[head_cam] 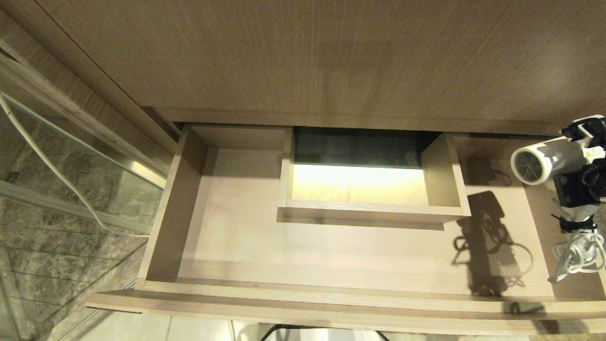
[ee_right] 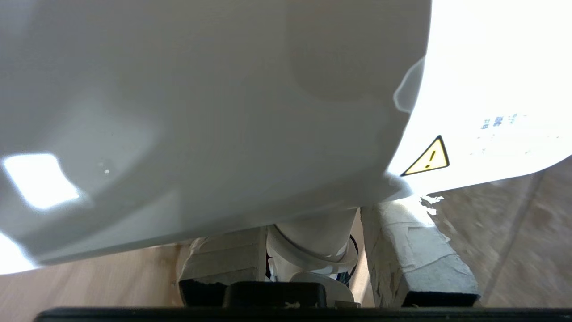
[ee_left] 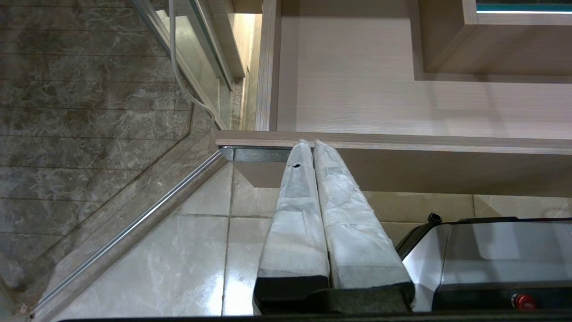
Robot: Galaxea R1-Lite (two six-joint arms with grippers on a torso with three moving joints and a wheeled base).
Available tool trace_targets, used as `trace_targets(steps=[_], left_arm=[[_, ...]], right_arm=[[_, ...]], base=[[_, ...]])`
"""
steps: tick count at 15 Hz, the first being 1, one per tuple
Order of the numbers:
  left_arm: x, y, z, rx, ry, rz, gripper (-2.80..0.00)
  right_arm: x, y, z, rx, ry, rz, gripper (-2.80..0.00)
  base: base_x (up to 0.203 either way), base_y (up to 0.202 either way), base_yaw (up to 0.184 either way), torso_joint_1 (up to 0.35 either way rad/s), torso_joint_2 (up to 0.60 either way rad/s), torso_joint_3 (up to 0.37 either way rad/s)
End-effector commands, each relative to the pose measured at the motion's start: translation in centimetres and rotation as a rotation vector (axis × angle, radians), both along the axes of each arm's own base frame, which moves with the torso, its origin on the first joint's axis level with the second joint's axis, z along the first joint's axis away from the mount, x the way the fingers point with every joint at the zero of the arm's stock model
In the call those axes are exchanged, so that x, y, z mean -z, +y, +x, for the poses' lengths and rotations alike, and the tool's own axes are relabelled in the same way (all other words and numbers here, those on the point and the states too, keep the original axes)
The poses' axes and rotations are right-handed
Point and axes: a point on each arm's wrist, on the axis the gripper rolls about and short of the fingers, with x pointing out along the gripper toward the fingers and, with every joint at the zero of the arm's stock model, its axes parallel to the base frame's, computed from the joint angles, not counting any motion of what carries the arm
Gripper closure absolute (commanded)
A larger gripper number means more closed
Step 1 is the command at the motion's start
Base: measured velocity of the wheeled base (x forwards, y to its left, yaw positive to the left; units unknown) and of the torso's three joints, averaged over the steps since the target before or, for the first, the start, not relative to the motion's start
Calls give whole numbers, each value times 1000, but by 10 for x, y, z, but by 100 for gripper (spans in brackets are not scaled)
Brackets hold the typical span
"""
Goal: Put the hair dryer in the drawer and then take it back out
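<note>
Surroundings: wood-grain cabinet panel [head_cam: 303, 57] above; marble floor [ee_left: 89, 134] and glass partition [head_cam: 57, 156] on our left.
Drawer [head_cam: 227, 227]: pulled out, pale interior, boxed cut-out [head_cam: 369, 208] at its rear middle.
Hair dryer [head_cam: 544, 161]: held above the drawer's right end, grille facing left, coiled cord [head_cam: 577, 253] hanging below.
Right tool [ee_right: 313, 264]: we grip the hair dryer's handle between both pads.
Left tool [ee_left: 310, 147]: parked just below the drawer front, pads pressed together, holding nothing.

The hair dryer [head_cam: 551, 161] is held by the right gripper [head_cam: 580, 189] above the right end of the open drawer [head_cam: 227, 237].
</note>
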Motion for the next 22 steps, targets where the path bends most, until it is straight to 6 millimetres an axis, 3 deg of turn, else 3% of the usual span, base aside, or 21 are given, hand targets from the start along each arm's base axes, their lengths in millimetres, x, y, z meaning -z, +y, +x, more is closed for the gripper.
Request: trace_targets(steps=[1,3,6,9,15,19,22], left_arm=[[0,0,0,-1,2,-2,0],[0,0,0,-1,2,0,0],[0,0,0,-1,2,0,0],[0,0,0,-1,2,0,0],[0,0,0,0,2,0,0],[0,0,0,-1,2,0,0],[0,0,0,-1,2,0,0]], right_arm=[[-18,6,-26,-2,-76,-20,0],[-21,8,-35,-4,-94,-23,0],[-34,16,-70,-6,-164,-37,0],[-26,22,-98,-6,-173,-39,0],[-33,33,-148,-2,-228,-48,0],[-26,41,-189,-8,-229,-52,0],[-19,44,-199,-15,-230,-53,0]], base=[[0,0,0,0,0,0],[0,0,0,0,0,0],[0,0,0,0,0,0],[0,0,0,0,0,0],[0,0,0,0,0,0],[0,0,0,0,0,0],[0,0,0,16,-15,-9]])
